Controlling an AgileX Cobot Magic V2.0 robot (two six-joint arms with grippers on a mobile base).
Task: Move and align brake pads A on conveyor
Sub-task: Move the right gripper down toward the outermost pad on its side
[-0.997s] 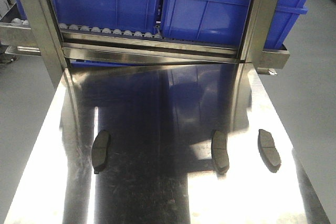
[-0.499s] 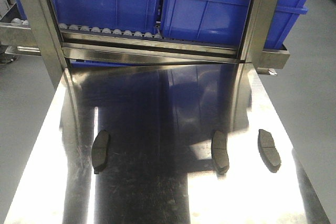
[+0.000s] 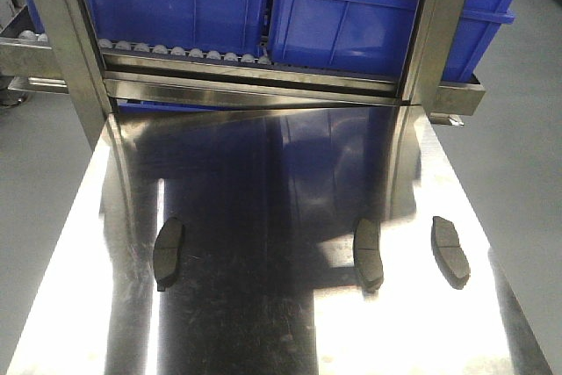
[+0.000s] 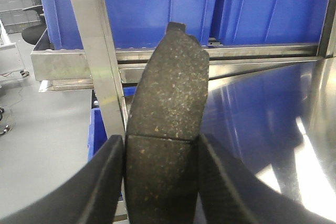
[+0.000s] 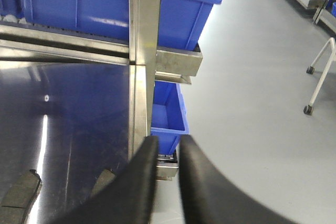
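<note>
Brake pad point(image 4: 170, 87) clamped upright in left pincer point(image 4: 160, 142): hold firmly, set down lengthwise like resting pad point(image 3: 169, 252) at 7 o'clock. Right pincer point(image 5: 168, 142) barely parted, empty.

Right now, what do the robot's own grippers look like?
Only the fingers show. The left gripper has two broad, matte black fingers with smooth, rounded, tapering tips. The right gripper looks the same: two plain black curved fingers. No cables, markings or arm links are in view.
</note>
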